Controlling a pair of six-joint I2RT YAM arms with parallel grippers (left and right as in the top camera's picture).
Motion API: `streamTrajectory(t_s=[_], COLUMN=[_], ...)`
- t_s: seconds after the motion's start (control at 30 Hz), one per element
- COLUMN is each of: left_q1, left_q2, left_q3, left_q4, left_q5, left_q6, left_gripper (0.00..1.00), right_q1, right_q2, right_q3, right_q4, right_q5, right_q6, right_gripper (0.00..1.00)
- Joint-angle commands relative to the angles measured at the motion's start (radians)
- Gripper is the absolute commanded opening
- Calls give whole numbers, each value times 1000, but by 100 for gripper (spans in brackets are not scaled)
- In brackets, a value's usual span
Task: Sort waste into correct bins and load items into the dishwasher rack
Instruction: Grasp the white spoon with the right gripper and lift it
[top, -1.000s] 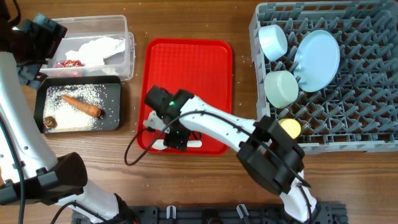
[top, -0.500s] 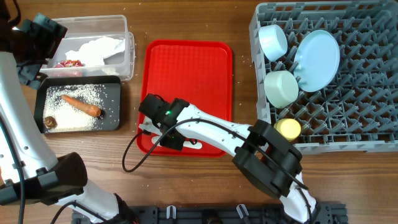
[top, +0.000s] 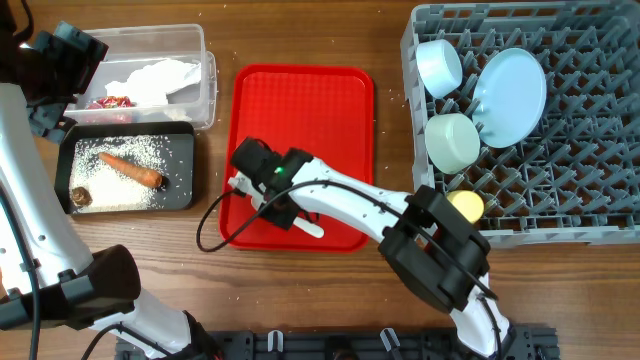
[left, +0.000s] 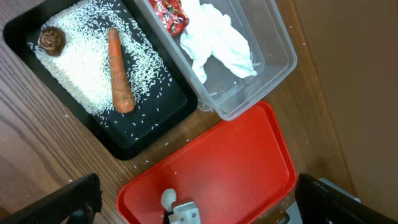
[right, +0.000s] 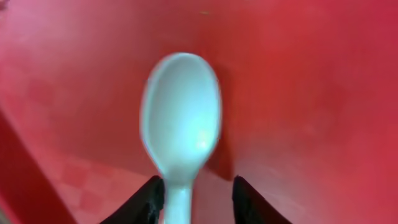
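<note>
One white spoon (right: 180, 134) lengthwise, bowl away from right end effector (right: 193, 198).

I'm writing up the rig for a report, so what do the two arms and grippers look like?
Both arms have white link shells with bulky black joint housings. The right arm carries a loose black cable and a small green light near its wrist. The right gripper has black fingertips. The left arm looks alike.

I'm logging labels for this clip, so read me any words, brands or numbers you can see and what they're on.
No text can be read in any view.
Red wrapper in the clear tub: printed pattern, too small and blurred to read.
Spoon, red tray, rack: no markings visible.
</note>
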Motion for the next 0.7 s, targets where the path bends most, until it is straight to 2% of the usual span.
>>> streamTrajectory(t_s=[0.0,0.33,0.5,0.67], left_q1=[3,3,3,3], left_q2=[2,2,2,2], left_q3=[2,2,2,2], left_q4=[0,0,0,0], left_q5=[-10,-10,-10,-10], left_q6=[-17,-17,-17,-17], left_gripper=[100,100,100,100], right_q1=[-9,-49,-82,-95], right_q2=[19,19,19,20], right_q3=[-6,-6,-6,-23], right_q4=[4,38,42,45], right_q5=[17,17,15,-11], right_q6=[43,60,85,82], right_gripper=[34,31,17,17])
